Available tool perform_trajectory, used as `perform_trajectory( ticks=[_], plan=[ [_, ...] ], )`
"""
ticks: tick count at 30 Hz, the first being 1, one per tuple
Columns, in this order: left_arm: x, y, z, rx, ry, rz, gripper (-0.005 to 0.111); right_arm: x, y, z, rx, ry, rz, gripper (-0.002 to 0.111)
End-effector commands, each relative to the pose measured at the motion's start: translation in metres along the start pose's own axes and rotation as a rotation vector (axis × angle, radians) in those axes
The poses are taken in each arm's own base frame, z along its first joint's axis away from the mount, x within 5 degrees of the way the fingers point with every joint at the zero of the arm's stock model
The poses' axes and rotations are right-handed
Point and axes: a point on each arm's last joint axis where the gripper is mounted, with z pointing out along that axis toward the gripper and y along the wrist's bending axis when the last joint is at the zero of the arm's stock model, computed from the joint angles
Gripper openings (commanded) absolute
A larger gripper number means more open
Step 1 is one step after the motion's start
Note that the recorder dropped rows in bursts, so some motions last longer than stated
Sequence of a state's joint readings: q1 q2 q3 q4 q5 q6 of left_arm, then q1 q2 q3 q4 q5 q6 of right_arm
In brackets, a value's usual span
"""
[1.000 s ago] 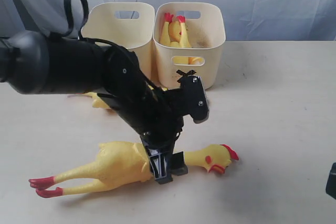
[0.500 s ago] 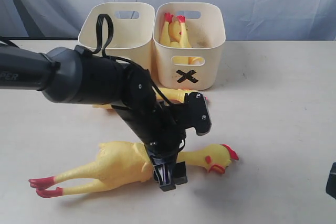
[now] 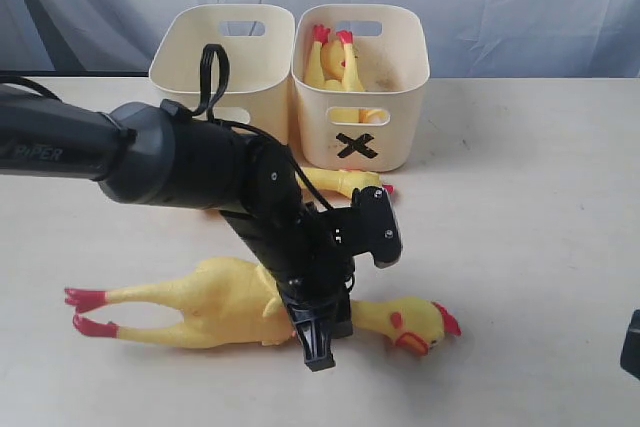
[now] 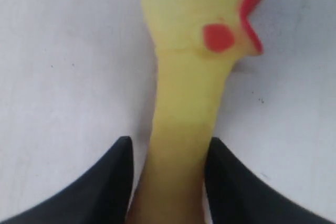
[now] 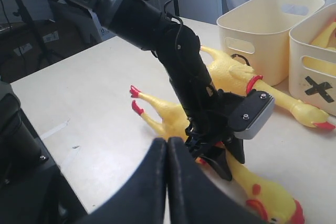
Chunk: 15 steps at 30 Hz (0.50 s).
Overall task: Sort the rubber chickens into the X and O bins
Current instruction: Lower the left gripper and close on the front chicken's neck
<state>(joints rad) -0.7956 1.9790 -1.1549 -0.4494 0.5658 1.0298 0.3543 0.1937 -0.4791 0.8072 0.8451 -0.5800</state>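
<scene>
Left gripper (image 3: 318, 342) is down on the table (image 3: 520, 227), its fingers pinching the neck of the big chicken (image 3: 225, 302) that lies on its side in front of the bins. The wrist view is blurred and the body is cut off. Second chicken (image 3: 345, 182) lies behind the arm, mostly hidden. Third chicken (image 3: 335, 62) stands feet-up in the X bin (image 3: 400, 137). The other bin (image 3: 190, 57) has its mark covered by the arm. Right gripper (image 5: 167, 148) – fingers pressed together, empty, barely in view at the exterior view's edge.
</scene>
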Motion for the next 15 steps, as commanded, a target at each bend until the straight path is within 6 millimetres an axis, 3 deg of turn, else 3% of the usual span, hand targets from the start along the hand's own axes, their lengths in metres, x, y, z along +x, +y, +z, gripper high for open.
perform_trajectory(
  ticks=[1,6,15],
  plan=[
    [0.000,-0.002,0.002,0.012,0.006,0.002,0.022,0.000,0.000,0.000,0.008,-0.014,0.006,-0.001],
    [0.000,-0.002,0.002,0.019,0.010,0.004,0.000,0.000,0.000,0.000,0.008,-0.014,0.006,-0.001],
    [0.000,-0.009,-0.011,0.067,0.035,0.022,0.000,0.000,0.000,0.000,0.007,-0.012,0.006,-0.001]
  ],
)
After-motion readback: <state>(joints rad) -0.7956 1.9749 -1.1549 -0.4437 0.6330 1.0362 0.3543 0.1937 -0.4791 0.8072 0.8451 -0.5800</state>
